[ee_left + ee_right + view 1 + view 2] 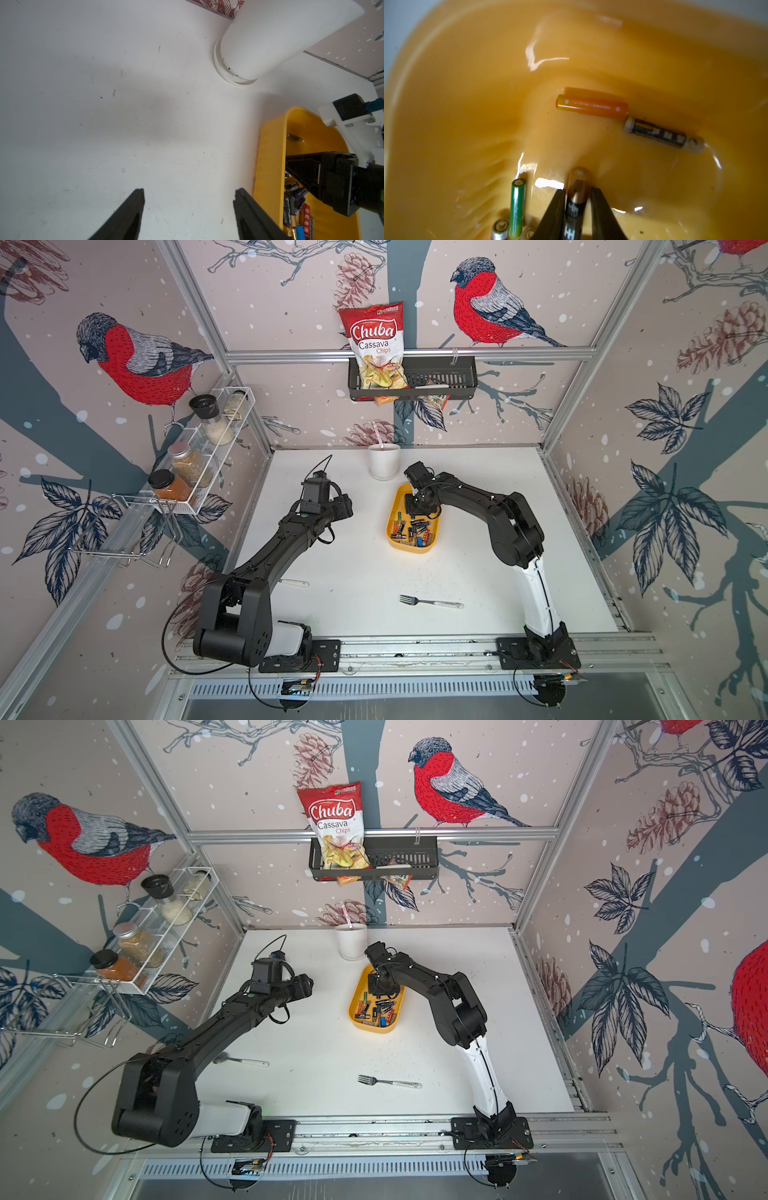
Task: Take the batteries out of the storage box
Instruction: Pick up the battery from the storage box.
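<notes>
Because the batteries (415, 531) lie heaped at the near end of the yellow storage box (392, 516), the right hand (577, 190) reaches steeply down into its emptier far end. It pinches one copper-topped battery (578, 178) by its sides, probably to lift it clear. The left hand (189, 197) hovers spread above bare tabletop (104, 124) just beside the box, seemingly keeping out of the way.

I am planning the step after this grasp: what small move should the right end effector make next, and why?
Probably a slow, straight lift. The right end effector has its fingers pressed on both sides of the copper-and-black battery inside the yellow storage box; the green battery close beside it could be dragged sideways.
</notes>
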`<state>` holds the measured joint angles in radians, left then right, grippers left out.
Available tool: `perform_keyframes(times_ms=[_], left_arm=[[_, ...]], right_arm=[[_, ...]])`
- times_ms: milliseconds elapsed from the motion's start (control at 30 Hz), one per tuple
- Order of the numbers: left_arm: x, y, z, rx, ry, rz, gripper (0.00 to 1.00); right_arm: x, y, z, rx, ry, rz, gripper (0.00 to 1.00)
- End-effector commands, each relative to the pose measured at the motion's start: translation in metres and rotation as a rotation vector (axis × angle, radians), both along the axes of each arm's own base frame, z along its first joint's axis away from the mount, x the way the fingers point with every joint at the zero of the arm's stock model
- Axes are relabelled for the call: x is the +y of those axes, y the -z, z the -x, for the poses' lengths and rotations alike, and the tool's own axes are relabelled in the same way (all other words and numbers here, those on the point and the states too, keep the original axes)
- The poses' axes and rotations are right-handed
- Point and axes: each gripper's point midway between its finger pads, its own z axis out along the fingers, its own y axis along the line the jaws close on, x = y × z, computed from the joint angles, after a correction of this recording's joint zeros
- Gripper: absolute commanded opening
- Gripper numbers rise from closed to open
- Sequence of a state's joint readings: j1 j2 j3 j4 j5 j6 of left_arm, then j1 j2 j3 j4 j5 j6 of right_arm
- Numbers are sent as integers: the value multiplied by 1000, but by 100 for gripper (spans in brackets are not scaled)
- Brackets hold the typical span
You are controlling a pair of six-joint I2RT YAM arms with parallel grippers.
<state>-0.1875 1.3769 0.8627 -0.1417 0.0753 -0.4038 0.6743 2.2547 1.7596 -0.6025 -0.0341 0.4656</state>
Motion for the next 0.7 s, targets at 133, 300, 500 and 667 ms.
perform_keyframes(times_ms=[133, 300, 500, 667], left_arm=[[-3, -3, -1, 3, 8, -6, 69], [-6, -6, -1, 1, 15, -9, 65], [-11, -9, 0, -3, 28, -2, 64], [-17, -12, 0, -6, 39, -3, 64]], right_arm=[[0, 3, 4, 14, -25, 13, 21], [1, 1, 4, 15, -31, 8, 19], [4, -4, 4, 11, -35, -11, 18], [4, -20, 0, -18, -30, -29, 18]])
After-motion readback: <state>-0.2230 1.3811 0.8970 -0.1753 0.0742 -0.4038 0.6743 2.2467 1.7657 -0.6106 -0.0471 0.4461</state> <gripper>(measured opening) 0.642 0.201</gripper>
